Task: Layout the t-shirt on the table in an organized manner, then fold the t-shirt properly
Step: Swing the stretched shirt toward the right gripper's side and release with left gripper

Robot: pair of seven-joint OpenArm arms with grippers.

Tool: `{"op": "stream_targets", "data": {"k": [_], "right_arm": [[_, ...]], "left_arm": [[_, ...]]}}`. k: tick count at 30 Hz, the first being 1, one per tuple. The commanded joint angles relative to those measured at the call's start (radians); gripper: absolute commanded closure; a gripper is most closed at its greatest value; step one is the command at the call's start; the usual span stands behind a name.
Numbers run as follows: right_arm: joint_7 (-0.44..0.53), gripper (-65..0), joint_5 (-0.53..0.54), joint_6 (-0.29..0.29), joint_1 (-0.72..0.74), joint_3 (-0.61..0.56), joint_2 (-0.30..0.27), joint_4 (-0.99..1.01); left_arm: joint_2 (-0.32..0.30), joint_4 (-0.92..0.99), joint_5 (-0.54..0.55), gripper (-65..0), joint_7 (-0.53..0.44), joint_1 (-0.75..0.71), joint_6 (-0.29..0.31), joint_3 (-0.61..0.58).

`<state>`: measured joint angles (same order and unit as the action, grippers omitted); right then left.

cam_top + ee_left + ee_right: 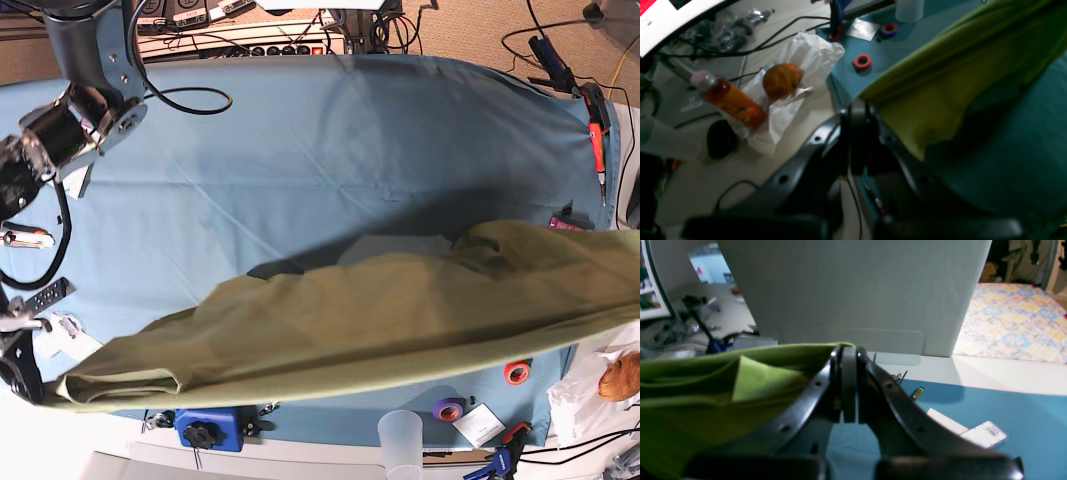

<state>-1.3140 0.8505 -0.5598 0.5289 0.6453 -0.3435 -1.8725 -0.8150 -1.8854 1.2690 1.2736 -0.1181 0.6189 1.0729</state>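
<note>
We held the t-shirt (380,320) stretched above the table (300,150), our left gripper (858,110) and right gripper (848,355) each clenched on an edge, and judged that uneven pulling could tug the cloth free.

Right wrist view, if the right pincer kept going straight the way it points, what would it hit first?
Probably the white panel standing past the table edge. The right pincer is shut on the t-shirt hem; depth is unclear.

A red tape roll (862,61), purple tape roll (889,29), juice bottle (729,99) and pastry (782,80) sit nearby.
</note>
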Motion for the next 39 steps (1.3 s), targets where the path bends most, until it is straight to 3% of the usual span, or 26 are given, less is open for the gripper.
{"op": "stream_targets", "data": {"k": [1, 7, 11, 27, 33, 39], "right_arm": [[0.034, 0.0, -0.011, 0.002, 0.003, 0.016, -0.022, -0.034], [0.052, 0.0, -0.005, -0.009, -0.151, 0.075, -0.019, -0.219], [0.067, 0.0, -0.005, -0.010, -0.244, 0.158, -0.014, -0.303], [0.110, 0.0, 0.048, -0.009, -0.414, 0.508, -0.014, -0.484], [0.109, 0.0, 0.039, -0.010, -0.435, 0.463, 0.042, -0.484], [0.123, 0.0, 0.019, -0.028, -0.435, 0.292, 0.106, -0.484]], "left_arm": [[-0.013, -0.025, -0.034, 0.0, -0.007, -0.019, -0.016, 0.047], [0.108, -0.156, 0.013, 0.0, -0.017, -0.156, -0.014, 0.227], [0.155, -0.209, 0.038, 0.0, -0.017, -0.208, 0.010, 0.303], [0.186, -0.218, 0.052, 0.0, -0.018, -0.234, 0.007, 0.357], [0.187, -0.218, 0.055, 0.0, -0.032, -0.234, 0.008, 0.357], [0.186, -0.218, 0.055, 0.0, -0.051, -0.234, 0.007, 0.357]]}}
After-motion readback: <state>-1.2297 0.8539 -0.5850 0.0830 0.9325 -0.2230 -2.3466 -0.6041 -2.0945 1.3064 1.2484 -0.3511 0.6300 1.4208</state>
